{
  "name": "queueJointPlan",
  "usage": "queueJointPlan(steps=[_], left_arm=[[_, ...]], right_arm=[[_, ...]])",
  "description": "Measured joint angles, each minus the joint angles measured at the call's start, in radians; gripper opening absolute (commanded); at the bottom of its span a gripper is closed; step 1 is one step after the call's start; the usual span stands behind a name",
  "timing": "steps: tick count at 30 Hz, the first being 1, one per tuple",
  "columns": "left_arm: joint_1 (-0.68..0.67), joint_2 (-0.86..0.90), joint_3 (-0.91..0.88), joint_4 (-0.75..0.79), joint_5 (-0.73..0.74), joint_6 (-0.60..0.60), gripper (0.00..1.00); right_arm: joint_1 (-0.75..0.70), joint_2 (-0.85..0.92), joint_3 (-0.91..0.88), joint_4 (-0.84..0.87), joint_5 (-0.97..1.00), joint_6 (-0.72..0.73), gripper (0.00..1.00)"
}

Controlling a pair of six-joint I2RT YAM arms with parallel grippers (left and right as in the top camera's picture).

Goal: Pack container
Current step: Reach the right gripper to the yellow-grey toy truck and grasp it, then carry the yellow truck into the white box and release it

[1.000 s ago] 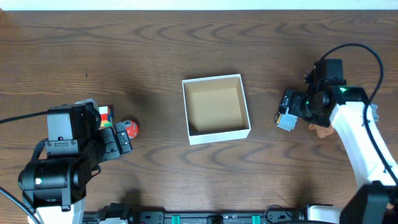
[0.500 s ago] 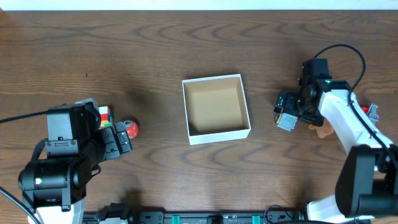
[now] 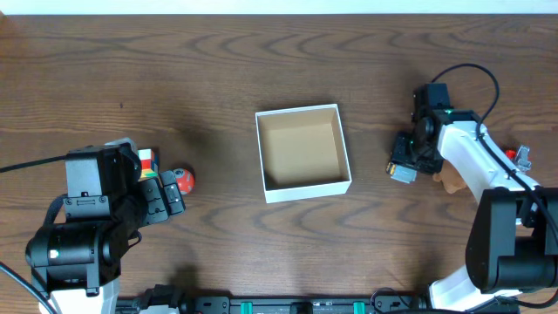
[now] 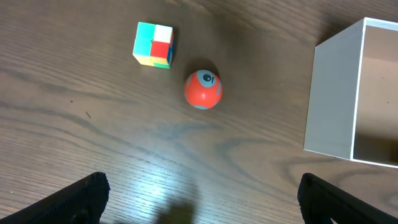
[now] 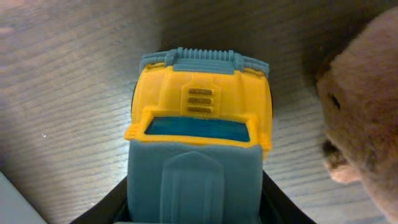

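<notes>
Container (image 3: 307,187) sits empty between my grippers. To its right, my right gripper (image 3: 403,166) clamps the toy truck (image 5: 199,124) (plush (image 5: 367,106) just beyond). To its left, my left gripper (image 4: 205,190) gapes, holding nothing. Pickup step, I judge; next comes lifting the truck over the container's rim.

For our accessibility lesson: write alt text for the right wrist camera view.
A blue and yellow toy truck sits on a wooden table, clamped by the right pincer. A brown plush toy shows at the right edge.
</notes>
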Motion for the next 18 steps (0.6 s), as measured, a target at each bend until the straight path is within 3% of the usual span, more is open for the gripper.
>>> queueJointPlan(steps=[2,10,18], left_arm=[[0.000,0.000,0.000,0.000,0.000,0.000,0.98],[0.000,0.000,0.000,0.000,0.000,0.000,0.98],[0.000,0.000,0.000,0.000,0.000,0.000,0.98]], right_arm=[[0.006,0.000,0.001,-0.001,0.002,0.001,0.16],[0.039,-0.029,0.020,-0.060,-0.003,0.001,0.01],[0.153,-0.251,0.229,-0.130,-0.002,-0.016,0.01]])
